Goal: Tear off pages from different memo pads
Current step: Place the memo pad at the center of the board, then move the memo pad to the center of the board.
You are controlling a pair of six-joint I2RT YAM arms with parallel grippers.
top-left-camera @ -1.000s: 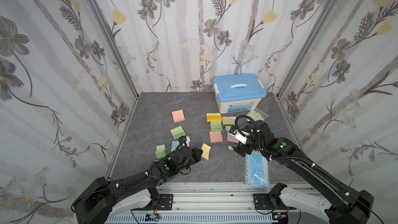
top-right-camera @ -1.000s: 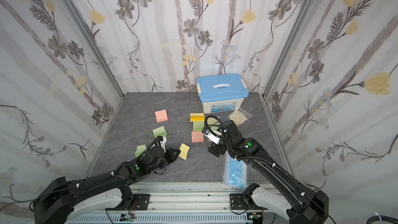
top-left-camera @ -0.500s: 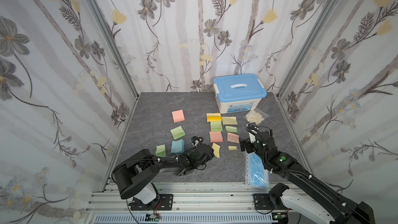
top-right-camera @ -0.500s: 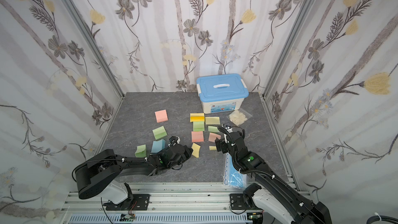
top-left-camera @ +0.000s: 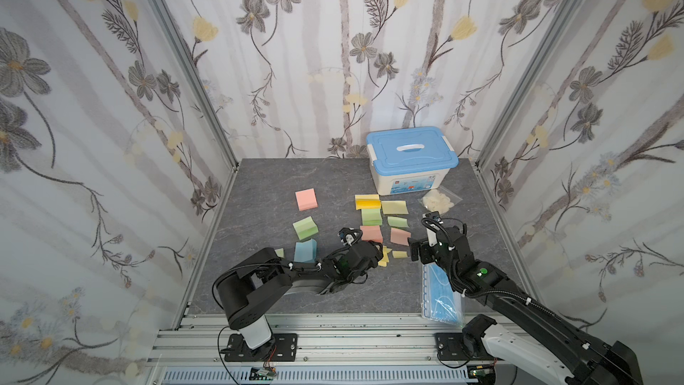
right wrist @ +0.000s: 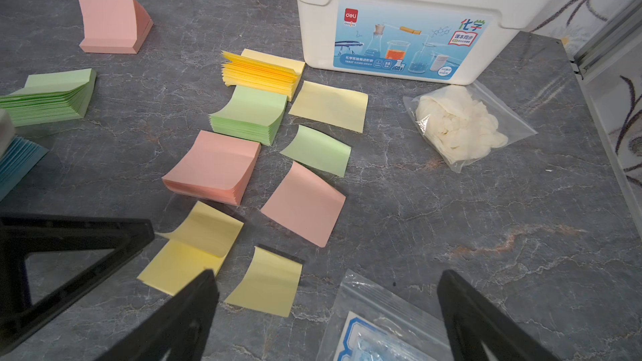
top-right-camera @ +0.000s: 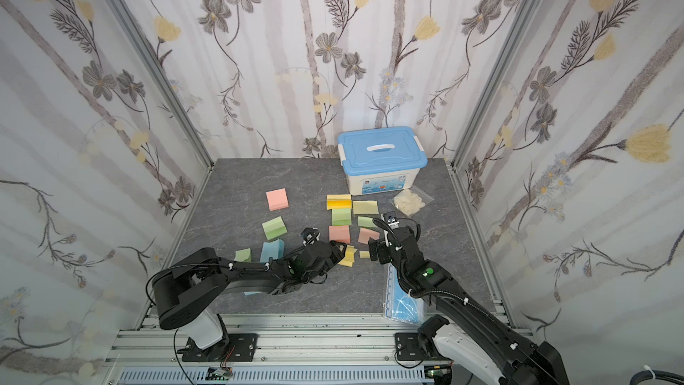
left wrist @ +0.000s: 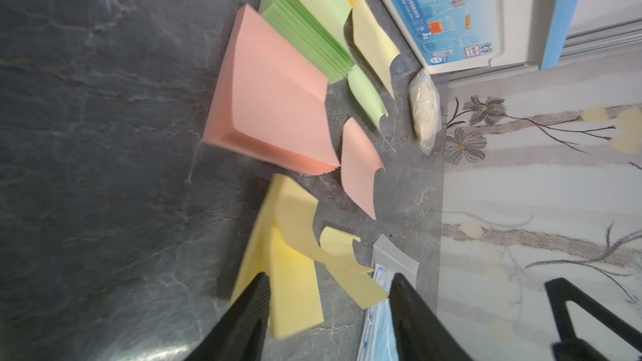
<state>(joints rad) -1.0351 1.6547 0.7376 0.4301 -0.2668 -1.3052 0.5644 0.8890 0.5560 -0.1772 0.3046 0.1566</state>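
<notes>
Several memo pads lie on the grey table (top-left-camera: 259,194): pink (top-left-camera: 306,199), green (top-left-camera: 305,228), blue (top-left-camera: 305,250), a column of orange-yellow (top-left-camera: 367,201), green (top-left-camera: 371,216) and pink (top-left-camera: 371,233). Beside the column lie loose pages: yellow (right wrist: 330,105), green (right wrist: 318,151), pink (right wrist: 304,204), small yellow (right wrist: 267,281). My left gripper (left wrist: 328,277) is low over the table and open, with a thin yellow pad (left wrist: 295,272), top sheets curled up, between its fingers. My right gripper (right wrist: 326,276) hangs wide open and empty just right of the small yellow page.
A white box with a blue lid (top-left-camera: 411,159) stands at the back right, a clear bag of white pieces (top-left-camera: 438,200) in front of it. A clear bag of blue face masks (top-left-camera: 440,290) lies under the right arm. Patterned walls close three sides.
My left gripper has carried the yellow pad rightward to below the pink pad, and its jaws have parted. The right gripper has drawn back from over the pages.
</notes>
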